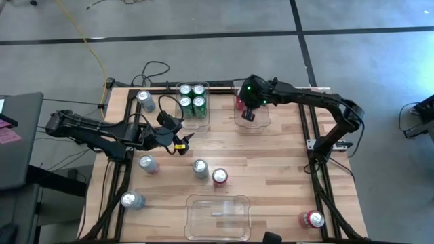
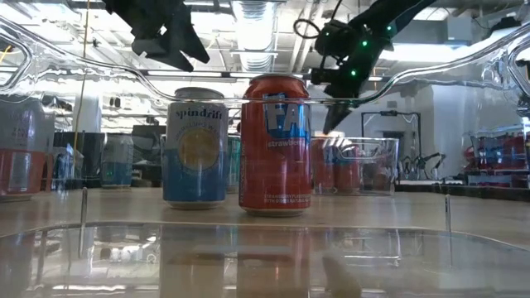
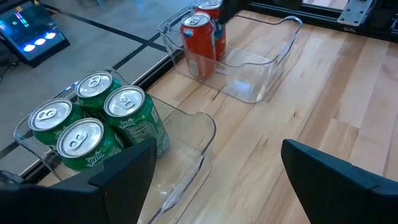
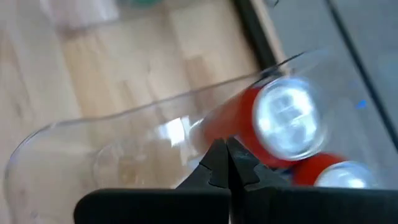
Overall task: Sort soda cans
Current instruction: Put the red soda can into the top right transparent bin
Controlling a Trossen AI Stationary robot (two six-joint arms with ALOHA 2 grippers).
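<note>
Jaws: right gripper [image 1: 249, 115] pressing together, empty, over red bin [image 1: 261, 120]; left gripper [image 1: 178, 140] gaping, empty | cans: six waiting loose | advice: be descending astride silver can [image 1: 200, 168], upright.

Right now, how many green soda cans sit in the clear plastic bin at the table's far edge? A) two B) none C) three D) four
D: the high view shows four green soda cans packed together in that clear plastic bin, and the left wrist view shows the same four.
</note>
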